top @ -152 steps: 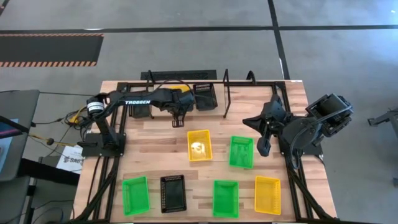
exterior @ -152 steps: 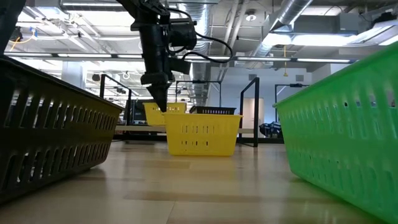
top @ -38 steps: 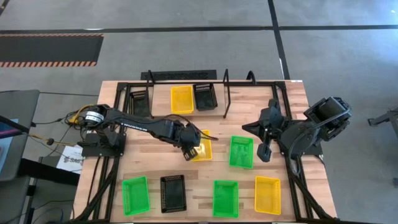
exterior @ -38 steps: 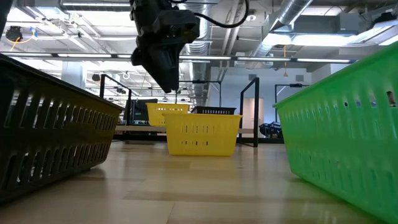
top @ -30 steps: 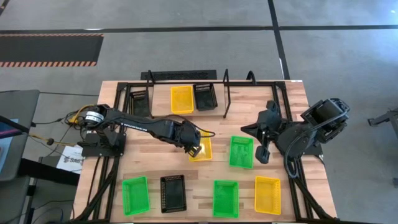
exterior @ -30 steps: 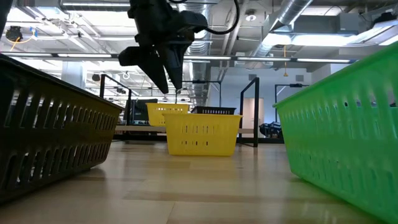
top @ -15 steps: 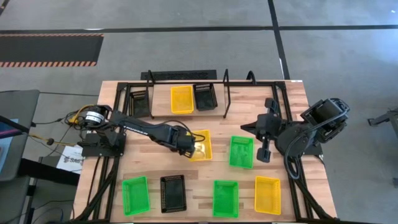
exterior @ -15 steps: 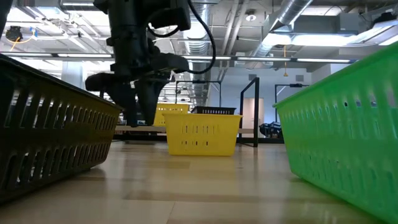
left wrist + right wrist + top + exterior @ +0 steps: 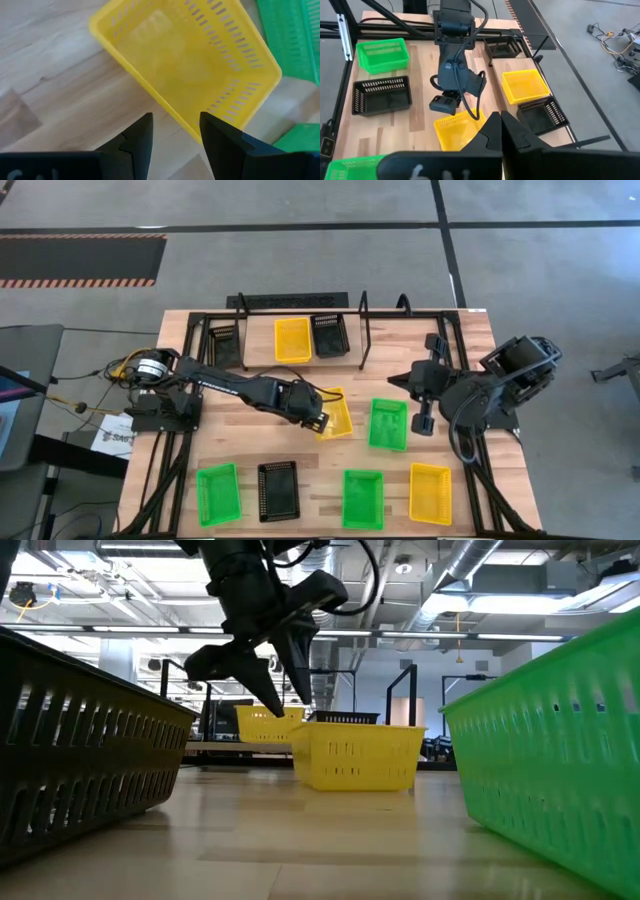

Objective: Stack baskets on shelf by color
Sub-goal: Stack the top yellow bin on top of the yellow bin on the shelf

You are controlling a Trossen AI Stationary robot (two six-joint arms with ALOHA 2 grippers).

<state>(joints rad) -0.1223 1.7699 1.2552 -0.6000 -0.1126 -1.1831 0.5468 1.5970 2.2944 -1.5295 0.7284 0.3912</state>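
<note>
A yellow basket (image 9: 337, 412) stands skewed on the wooden table's middle. My left gripper (image 9: 321, 421) hangs open at its near-left corner, the fingers slanting down; in the left wrist view the long wall's rim lies between them. My right gripper (image 9: 421, 423) is shut on nothing and held high at the right, beside a green basket (image 9: 388, 423). On the shelf (image 9: 363, 330) at the far edge sit a yellow basket (image 9: 292, 339) and a black basket (image 9: 331, 335). My left gripper comes slanting down from the table's left at the loose yellow basket. One finger (image 9: 222, 142) stands against the basket's near-left corner (image 9: 200, 131), at the rim, and the other finger (image 9: 140, 140) is outside the long wall. The basket stands flat on the table.
Along the near edge stand a green basket (image 9: 218, 493), a black one (image 9: 278, 491), a green one (image 9: 363, 498) and a yellow one (image 9: 430, 492). Another black basket (image 9: 224, 345) sits at the far left by the shelf frame. Bare wood lies left of the middle basket.
My left gripper has come down beside the loose yellow basket, rolled, and swung back toward the table's right, opening partway. The basket has slid toward the right edge and turned askew, still flat on the table.
</note>
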